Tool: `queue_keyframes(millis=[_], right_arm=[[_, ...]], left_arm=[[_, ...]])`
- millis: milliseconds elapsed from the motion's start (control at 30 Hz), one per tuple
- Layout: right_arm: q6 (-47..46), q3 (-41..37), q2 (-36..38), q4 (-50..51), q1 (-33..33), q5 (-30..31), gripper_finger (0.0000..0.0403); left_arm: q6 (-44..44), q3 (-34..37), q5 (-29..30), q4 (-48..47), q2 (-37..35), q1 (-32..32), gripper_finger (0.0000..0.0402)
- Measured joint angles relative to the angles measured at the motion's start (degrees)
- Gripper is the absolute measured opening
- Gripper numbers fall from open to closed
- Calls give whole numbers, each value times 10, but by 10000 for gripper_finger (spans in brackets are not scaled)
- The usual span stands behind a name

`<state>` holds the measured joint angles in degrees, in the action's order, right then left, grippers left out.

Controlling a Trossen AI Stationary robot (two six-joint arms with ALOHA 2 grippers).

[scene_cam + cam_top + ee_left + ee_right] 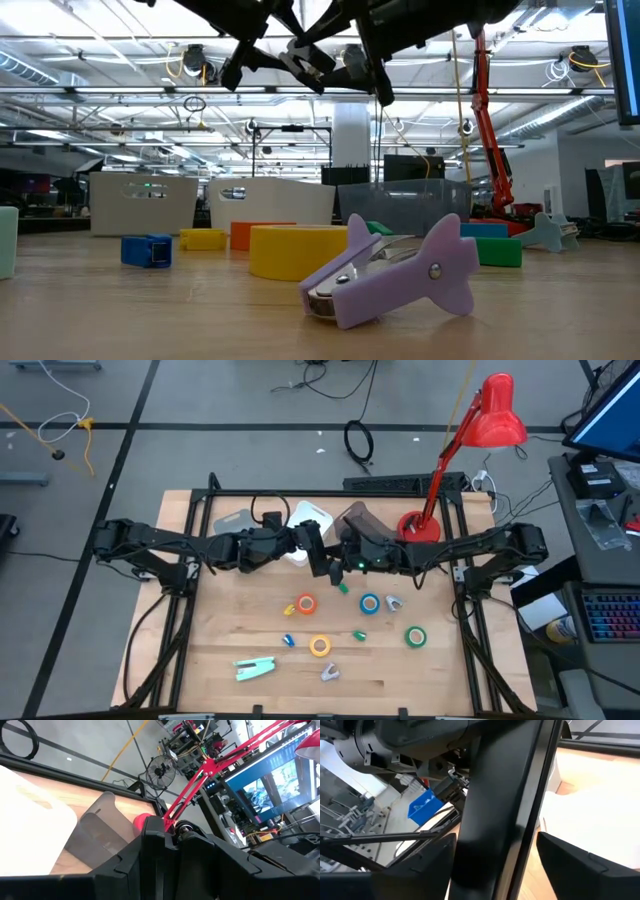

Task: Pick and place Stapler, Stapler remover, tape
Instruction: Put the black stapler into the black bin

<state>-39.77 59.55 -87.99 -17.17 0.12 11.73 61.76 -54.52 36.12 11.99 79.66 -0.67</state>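
Progress: nothing looked placed; stapler (255,668), removers and tapes all lay loose on the desk (210,660), the bins (232,521) along the far edge appearing unfilled.
Tapes: orange (306,603), blue (369,603), yellow (319,646), green (415,636), mid-desk.
Removers: one (330,672) near the front edge, one (393,603) beside the blue tape.
Left tool (318,552): raised above the desk's middle, toward the far edge; fingers' state could not be told.
Right tool (347,552): facing the left one; grip could not be told; items lay nearer the front, well apart.
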Motion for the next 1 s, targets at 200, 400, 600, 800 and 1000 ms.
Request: queue_keyframes(millis=[200,400,600,800,1000], right_arm=[[14,0,0,-2,0,14,200],[14,-1,-1,-4,0,18,173],[13,-1,-1,-2,0,19,170],[12,-1,-1,-4,0,19,156],[17,-1,-1,-5,0,13,155]], left_arm=[[4,0,13,-9,0,0,177],[10,0,18,-22,-1,0,176],[13,0,15,-27,-1,0,176],[11,0,17,-26,-1,1,178],[10,-1,5,-13,-1,4,232]])
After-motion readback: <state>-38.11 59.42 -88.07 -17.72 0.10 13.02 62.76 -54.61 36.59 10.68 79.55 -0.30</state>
